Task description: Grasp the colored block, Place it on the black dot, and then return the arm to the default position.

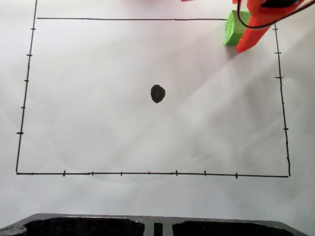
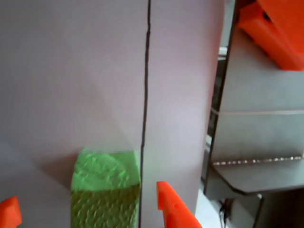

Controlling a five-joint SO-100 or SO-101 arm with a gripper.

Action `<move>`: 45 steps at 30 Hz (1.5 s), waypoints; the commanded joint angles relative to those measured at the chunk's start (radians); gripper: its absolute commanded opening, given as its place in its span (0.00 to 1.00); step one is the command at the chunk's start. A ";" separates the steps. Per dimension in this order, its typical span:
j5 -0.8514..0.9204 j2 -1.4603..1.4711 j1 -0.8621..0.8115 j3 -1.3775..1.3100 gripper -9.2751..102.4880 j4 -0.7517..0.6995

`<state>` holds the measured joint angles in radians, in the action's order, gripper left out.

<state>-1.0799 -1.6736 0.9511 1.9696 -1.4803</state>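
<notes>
We're at the grasp step: the jaws are spread wide either side of the colored block (image 2: 105, 190), which sits at the frame's top right corner in the fixed view, well apart from the black dot (image 1: 157, 93). Next we'd say lower a bit, then squeeze.

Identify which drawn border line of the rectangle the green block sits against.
The top border line, at its right end beside the green block; the other three sides lie away from it.

White paper (image 1: 98, 59) covers the counter, bearing a thin black border line (image 1: 147, 173) with tick marks. The black dot (image 1: 157, 93) sits mid-rectangle. The colored block (image 1: 235, 27) rests at the upper-right corner.
</notes>
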 commanded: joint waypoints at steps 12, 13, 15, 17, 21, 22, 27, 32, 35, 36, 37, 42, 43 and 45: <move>0.020 0.081 -0.005 -0.064 0.42 0.017; 0.020 0.084 -0.005 -0.064 0.42 0.020; 0.021 0.098 -0.005 -0.069 0.41 0.025; 0.023 0.115 -0.005 -0.080 0.41 0.025; 0.028 0.130 -0.002 -0.094 0.39 0.023; 0.028 0.133 -0.002 -0.094 0.39 0.023; 0.037 0.140 0.000 -0.098 0.33 0.028; 0.048 0.132 -0.008 -0.098 0.23 0.028; 0.058 0.121 -0.015 -0.100 0.18 0.029; 0.064 0.120 -0.015 -0.100 0.17 0.029; 0.072 0.118 -0.018 -0.100 0.16 0.028; 0.104 0.104 -0.029 -0.098 0.14 0.029; 0.117 0.097 -0.032 -0.098 0.13 0.029; 0.156 0.078 -0.041 -0.098 0.13 0.028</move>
<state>-0.9603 -1.5309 0.9281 1.9021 -1.4557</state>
